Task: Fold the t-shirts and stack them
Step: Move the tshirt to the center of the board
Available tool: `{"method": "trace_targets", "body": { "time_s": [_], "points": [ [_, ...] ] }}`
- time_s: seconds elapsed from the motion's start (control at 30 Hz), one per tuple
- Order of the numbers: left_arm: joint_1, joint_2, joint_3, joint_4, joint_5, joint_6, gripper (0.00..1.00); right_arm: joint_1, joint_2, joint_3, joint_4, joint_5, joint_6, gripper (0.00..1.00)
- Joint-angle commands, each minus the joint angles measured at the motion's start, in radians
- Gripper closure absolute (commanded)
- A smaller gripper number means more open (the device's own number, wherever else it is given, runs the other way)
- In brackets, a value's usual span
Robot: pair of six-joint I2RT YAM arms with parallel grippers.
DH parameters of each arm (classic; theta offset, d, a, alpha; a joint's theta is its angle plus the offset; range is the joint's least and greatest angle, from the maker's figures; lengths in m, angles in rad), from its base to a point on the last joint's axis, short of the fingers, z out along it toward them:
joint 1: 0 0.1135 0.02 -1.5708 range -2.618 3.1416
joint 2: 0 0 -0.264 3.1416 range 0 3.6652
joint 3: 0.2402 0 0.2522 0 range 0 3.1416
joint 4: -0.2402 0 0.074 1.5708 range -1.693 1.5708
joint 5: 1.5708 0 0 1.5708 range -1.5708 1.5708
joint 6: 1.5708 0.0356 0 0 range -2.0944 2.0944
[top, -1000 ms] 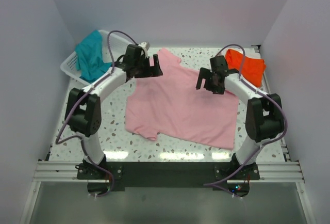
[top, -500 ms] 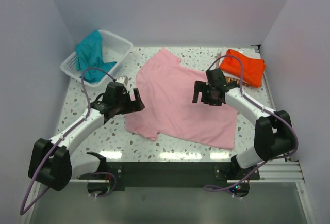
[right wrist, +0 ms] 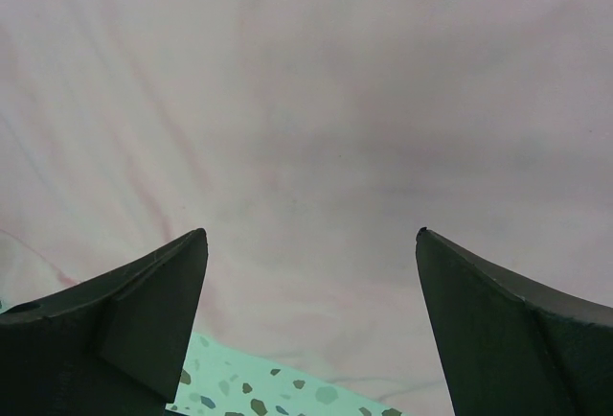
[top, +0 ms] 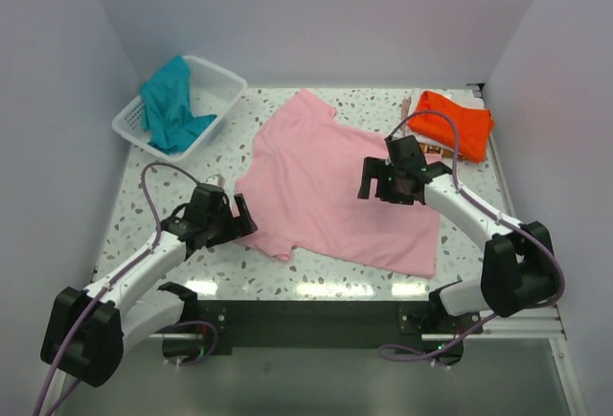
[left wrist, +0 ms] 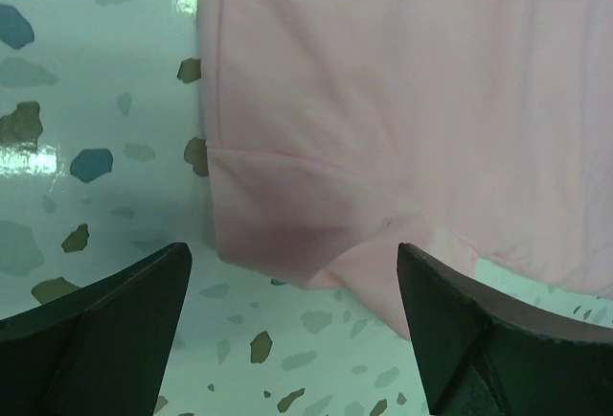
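pink t-shirt (top: 335,191) is spread flat across the middle of the bench (top: 144,186), which makes sense since it looks like the one being folded now. the orange t-shirt (top: 455,124) sits already folded at the far right corner, so i'd guess that's where the stack goes. the teal t-shirt (top: 172,109) is bunched up in the white basket (top: 225,79) at the far left, not yet dealt with.

left pincer (top: 245,221) is low at the shirt's near left corner with its fingers apart, lined up on the sleeve (left wrist: 287,224), probably to pinch it. right pincer (top: 376,191) is also spread wide, gripping nothing, hanging over the right part of the shirt's body.

the top view gives you the whole layout, but not how the pincers meet the cloth. the left wrist view shows the sleeve hem framed between the two fingers. the right wrist view is just pink cloth with a sliver of bench at the bottom. can't tell from either whether the tips touch fabric yet.
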Motion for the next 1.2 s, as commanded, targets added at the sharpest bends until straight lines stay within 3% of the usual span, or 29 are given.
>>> {"method": "trace_targets", "body": {
  "time_s": [0.0, 0.17, 0.47, 0.57, 0.67, 0.77, 1.07, 1.17],
  "points": [
    [-0.004, -0.016, -0.028, 0.024, -0.009, -0.05, 0.07, 0.008, -0.042, -0.011, 0.006, -0.017, 0.011, 0.07],
    [-0.004, -0.027, -0.051, 0.049, 0.002, -0.067, 0.12, 0.008, -0.048, -0.017, 0.008, -0.017, 0.012, 0.07],
    [-0.004, 0.03, -0.063, 0.153, 0.068, -0.075, 0.29, 0.008, -0.002, -0.023, 0.011, -0.011, 0.012, 0.07],
    [-0.004, 0.045, -0.054, 0.15, 0.083, -0.075, 0.45, 0.009, 0.005, -0.021, 0.009, -0.006, 0.012, 0.07],
    [-0.004, 0.044, -0.037, 0.127, 0.087, -0.075, 0.8, 0.008, 0.016, -0.017, 0.012, -0.005, 0.011, 0.07],
    [-0.004, 0.035, 0.03, 0.05, 0.076, -0.069, 0.96, 0.009, 0.024, -0.012, 0.011, -0.003, 0.006, 0.07],
    [-0.004, -0.002, 0.245, -0.161, 0.102, -0.084, 1.0, 0.006, 0.131, -0.012, 0.046, 0.0, 0.006, 0.07],
    [-0.004, -0.004, 0.268, -0.212, 0.152, -0.087, 0.93, 0.006, 0.177, -0.003, 0.048, 0.0, 0.011, 0.07]
  ]
}}
